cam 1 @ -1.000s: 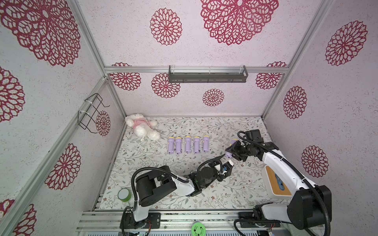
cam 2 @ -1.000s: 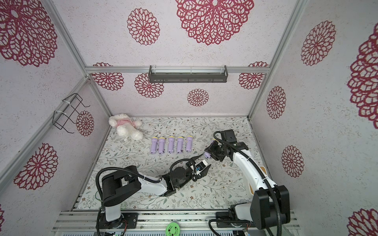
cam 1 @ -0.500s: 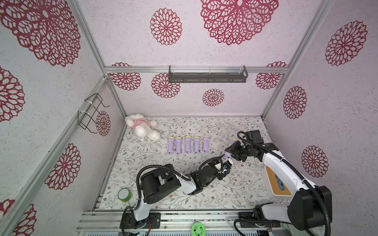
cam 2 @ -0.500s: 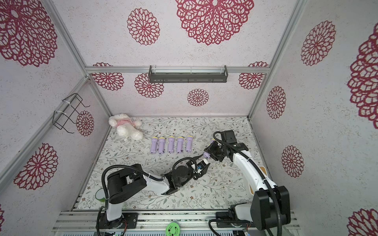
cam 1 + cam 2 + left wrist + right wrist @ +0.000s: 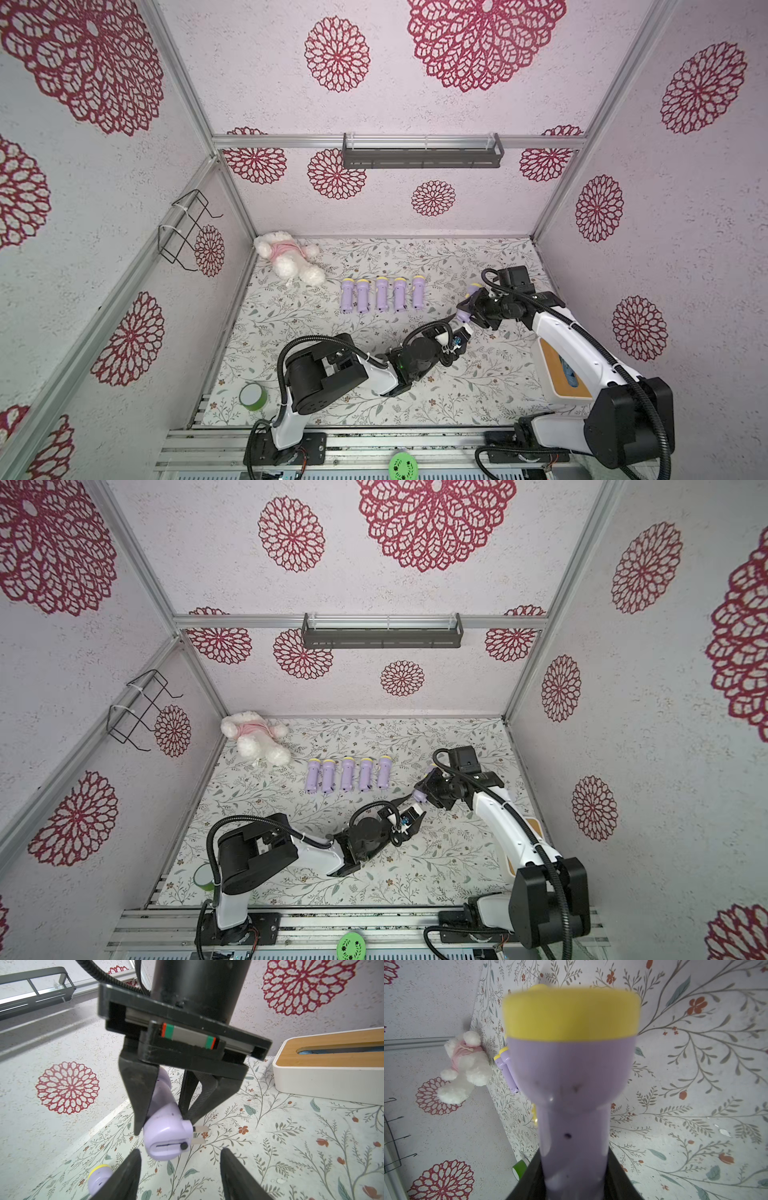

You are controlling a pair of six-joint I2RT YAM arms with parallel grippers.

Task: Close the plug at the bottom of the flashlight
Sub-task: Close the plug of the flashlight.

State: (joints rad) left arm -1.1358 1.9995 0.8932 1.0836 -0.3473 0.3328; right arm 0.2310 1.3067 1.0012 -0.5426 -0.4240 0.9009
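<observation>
A purple flashlight (image 5: 470,294) with a yellow head hangs tilted above the table, with my right gripper (image 5: 478,308) shut on its barrel (image 5: 571,1088). Its base (image 5: 166,1138) points at my left gripper (image 5: 180,1157). The plug's two metal prongs (image 5: 198,1135) stick out sideways from that base. The left fingers (image 5: 128,1174) stand open on either side, just short of the base, touching nothing. In both top views the left gripper (image 5: 410,812) sits right below the flashlight's lower end (image 5: 419,796).
Several purple flashlights (image 5: 380,295) lie in a row mid-table, the nearest one (image 5: 99,1178) close to my left finger. A plush toy (image 5: 289,259) lies at the back left, green tape (image 5: 252,397) front left, and a white wood-topped box (image 5: 332,1064) at the right.
My left jaws have narrowed a little and the left gripper has crept closer to the flashlight's base. The right arm and flashlight have stayed put.
</observation>
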